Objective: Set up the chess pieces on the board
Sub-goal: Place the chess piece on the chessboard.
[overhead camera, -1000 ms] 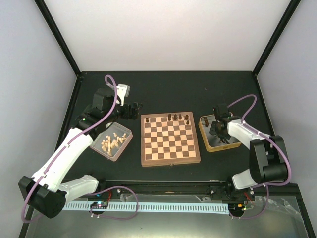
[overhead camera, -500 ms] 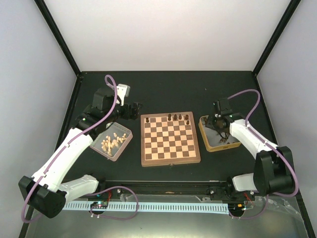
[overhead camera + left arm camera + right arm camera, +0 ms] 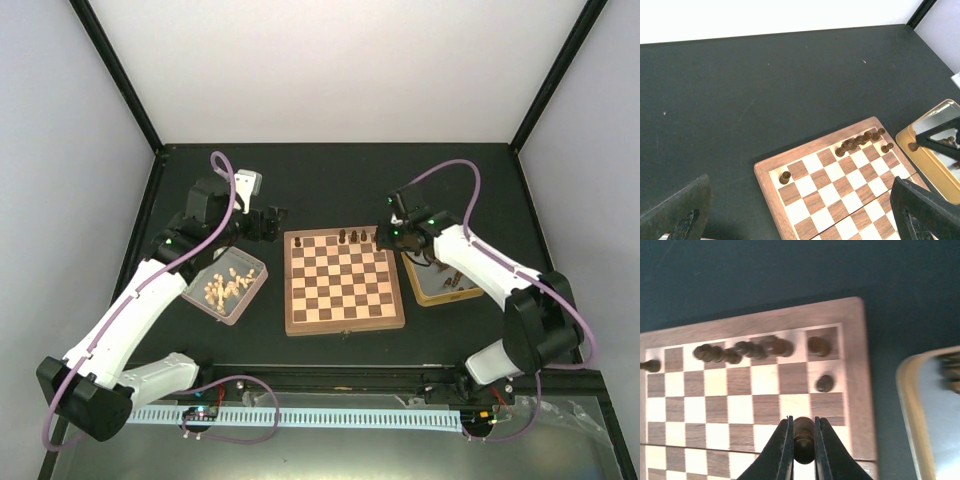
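From above, the board (image 3: 345, 280) lies between a tray of pale pieces (image 3: 256, 280) and a yellow-rimmed tray (image 3: 450, 298), with the right gripper (image 3: 387, 238) hovering at its far right corner. Left wrist view: the left gripper (image 3: 800, 220), fingers spread wide and empty, looks down on dark chess pieces (image 3: 855, 142) clustered along the board's far row. Right wrist view: the right gripper's fingers are clamped on one dark piece (image 3: 803, 435) above the board's right side.
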You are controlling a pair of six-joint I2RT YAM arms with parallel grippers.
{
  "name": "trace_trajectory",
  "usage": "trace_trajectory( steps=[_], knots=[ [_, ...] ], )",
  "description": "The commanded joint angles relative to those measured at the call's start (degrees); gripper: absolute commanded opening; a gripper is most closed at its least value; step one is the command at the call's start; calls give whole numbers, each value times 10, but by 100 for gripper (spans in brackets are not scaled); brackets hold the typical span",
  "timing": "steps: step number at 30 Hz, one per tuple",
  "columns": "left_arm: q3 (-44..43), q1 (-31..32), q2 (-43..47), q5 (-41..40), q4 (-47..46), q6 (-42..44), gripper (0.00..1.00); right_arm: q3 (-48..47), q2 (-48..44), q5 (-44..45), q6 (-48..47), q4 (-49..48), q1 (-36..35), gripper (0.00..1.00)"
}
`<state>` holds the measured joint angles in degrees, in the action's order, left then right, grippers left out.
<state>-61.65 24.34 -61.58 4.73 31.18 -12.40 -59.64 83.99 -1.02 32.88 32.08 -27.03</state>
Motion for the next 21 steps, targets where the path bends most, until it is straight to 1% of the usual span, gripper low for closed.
trace_trajectory(
  steps=[1,11,21],
  knots=[
    [-1,-4,15,-2,-14,7,99,-39,34,-8,5,5,-35,10],
    [-1,-4,16,-2,-14,8,99,-123,125,90,-21,59,-99,10],
    [-1,-5,15,-3,-13,9,99,-162,190,141,-23,74,-112,10]
  ],
)
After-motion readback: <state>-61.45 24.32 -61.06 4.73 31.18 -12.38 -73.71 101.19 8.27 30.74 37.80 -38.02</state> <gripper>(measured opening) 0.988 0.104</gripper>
